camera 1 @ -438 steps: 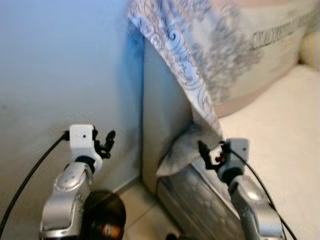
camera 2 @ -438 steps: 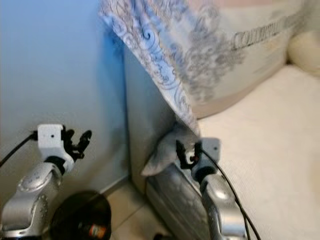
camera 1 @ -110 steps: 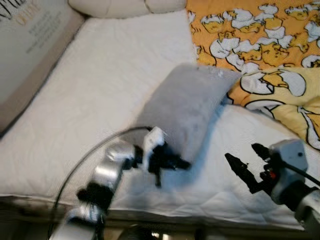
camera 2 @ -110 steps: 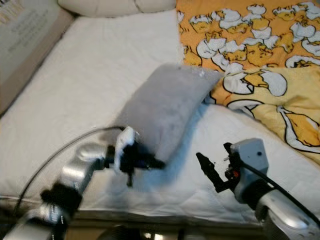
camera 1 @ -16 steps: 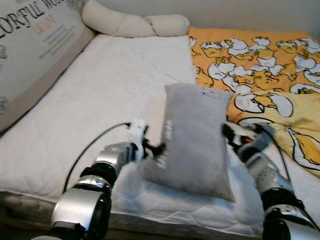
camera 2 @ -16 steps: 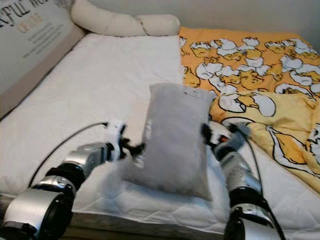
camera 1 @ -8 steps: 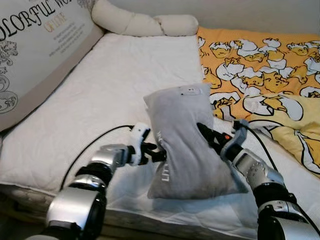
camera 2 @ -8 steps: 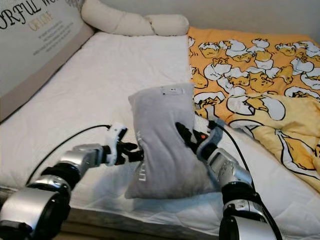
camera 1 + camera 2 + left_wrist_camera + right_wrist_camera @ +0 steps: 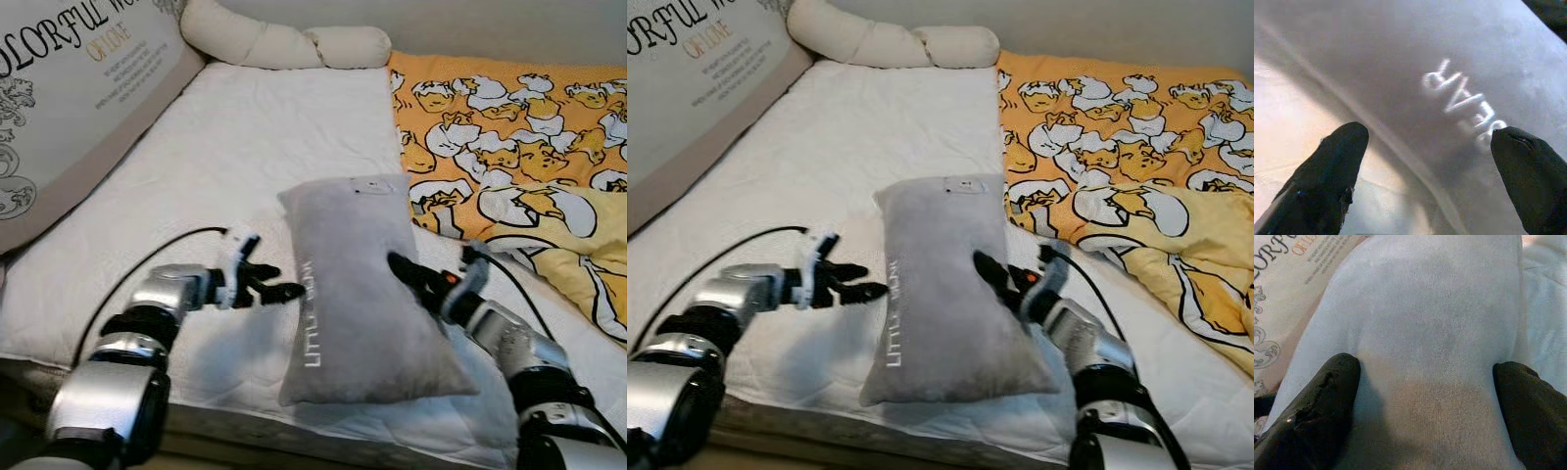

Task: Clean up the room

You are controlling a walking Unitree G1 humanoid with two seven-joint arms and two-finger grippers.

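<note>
Bed (image 9: 245, 137) with white quilted mattress cover takes up most of the head views. Orange duck-print blanket (image 9: 519, 127) is bunched over its right half. Large printed cushion (image 9: 59, 108) leans along the left edge, cream knotted bolster (image 9: 284, 44) lies at the far end. Grey pillow (image 9: 358, 294) lies flat on the mattress near the front edge, long axis running away from the robot, white lettering along its left side, small label at the far end; its right edge is just beside the blanket. Left gripper (image 9: 279, 291) is low over the mattress at the pillow's left edge, fingers spread apart, tips at the seam; left wrist view shows both fingertips (image 9: 1337, 161) wide either side of the lettering, nothing clamped. Right gripper (image 9: 409, 274) presses against the pillow's right edge from the side, fingers also splayed; right wrist view has the fingertips (image 9: 1327, 396) flat on the grey fabric, not pinching it. Black cables run back along both silver arms.
</note>
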